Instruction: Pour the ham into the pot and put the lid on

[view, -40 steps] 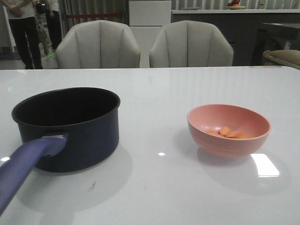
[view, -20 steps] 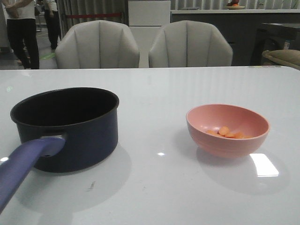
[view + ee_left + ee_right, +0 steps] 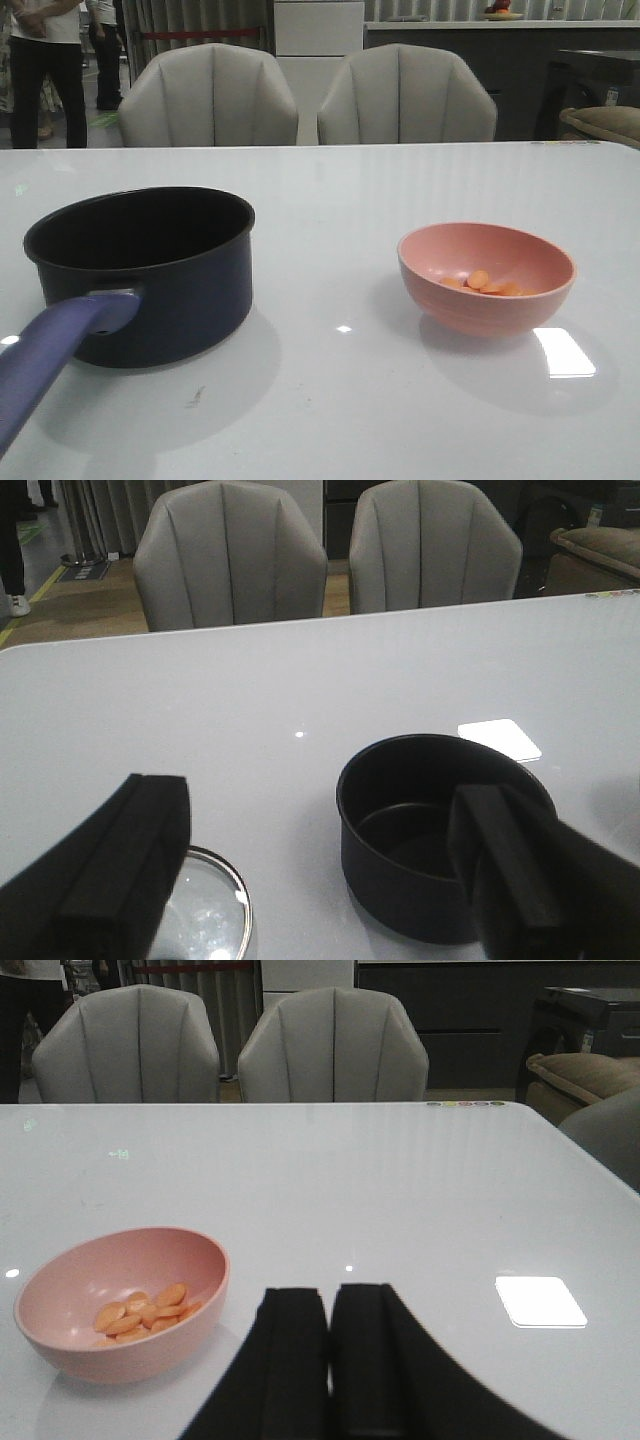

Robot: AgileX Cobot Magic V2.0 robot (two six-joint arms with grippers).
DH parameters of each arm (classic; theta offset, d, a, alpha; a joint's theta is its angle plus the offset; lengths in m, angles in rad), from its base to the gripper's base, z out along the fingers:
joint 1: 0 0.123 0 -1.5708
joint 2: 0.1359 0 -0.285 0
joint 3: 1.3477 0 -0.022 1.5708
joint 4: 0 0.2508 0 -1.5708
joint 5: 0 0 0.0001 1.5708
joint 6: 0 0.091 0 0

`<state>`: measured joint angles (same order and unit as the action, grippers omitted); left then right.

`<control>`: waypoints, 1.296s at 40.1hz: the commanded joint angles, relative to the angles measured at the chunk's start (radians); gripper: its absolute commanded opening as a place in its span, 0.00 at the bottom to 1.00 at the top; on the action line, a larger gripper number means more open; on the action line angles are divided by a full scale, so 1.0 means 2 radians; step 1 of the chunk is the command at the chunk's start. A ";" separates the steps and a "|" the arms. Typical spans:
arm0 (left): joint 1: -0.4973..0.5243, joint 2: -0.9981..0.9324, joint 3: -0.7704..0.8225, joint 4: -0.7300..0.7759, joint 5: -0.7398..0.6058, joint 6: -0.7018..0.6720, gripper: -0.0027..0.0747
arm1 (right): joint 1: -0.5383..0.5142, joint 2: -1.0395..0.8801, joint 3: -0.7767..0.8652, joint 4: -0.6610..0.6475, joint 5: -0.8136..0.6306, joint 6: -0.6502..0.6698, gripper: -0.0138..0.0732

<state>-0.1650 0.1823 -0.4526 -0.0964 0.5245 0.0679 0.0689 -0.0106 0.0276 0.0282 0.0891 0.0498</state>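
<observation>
Left tool (image 3: 320, 880): fingers (image 3: 130, 860) spread wide, holding nothing, both cut off at the frame edge in the left wrist view. Right tool (image 3: 328, 1360): fingers (image 3: 290, 1360) nearly together with only a thin slit between them, gripping nothing. Neither tool appears in the front view.

The lid (image 3: 205, 920) shows only in the left wrist view, lying flat on the counter (image 3: 330, 190) beside the pot (image 3: 145, 270). It is partly hidden by the left tool's finger and cut by the frame edge; its knob cannot be made out.

The pot stands upright on the robot's left side of the counter. Its purple-blue handle (image 3: 50, 350) points toward the robot and runs out of the front view. The interior is dark and appears to hold nothing.

The pink bowl (image 3: 487, 275) sits upright on the right side, well apart from the pot. The ham (image 3: 485, 284) lies as several small orange slices in its bottom.

Beyond the counter stand two grey chairs (image 3: 210, 95). Farther back on the left is a person (image 3: 38, 60), head cut off.
</observation>
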 commanded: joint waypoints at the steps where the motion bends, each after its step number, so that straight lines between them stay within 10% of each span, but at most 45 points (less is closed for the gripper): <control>1: -0.011 -0.026 0.022 -0.014 -0.056 -0.004 0.77 | -0.004 -0.009 -0.003 -0.007 -0.038 -0.001 0.35; 31: -0.060 -0.055 0.040 -0.017 -0.078 -0.004 0.76 | -0.002 -0.010 -0.013 -0.003 -0.115 -0.004 0.35; 52: -0.060 -0.055 0.040 -0.017 -0.078 -0.004 0.76 | 0.000 0.120 -0.156 -0.007 0.059 -0.019 0.35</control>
<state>-0.2786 0.0624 -0.3456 -0.1180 0.4500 0.0661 0.0689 0.2009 -0.2575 0.0282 0.2631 0.0252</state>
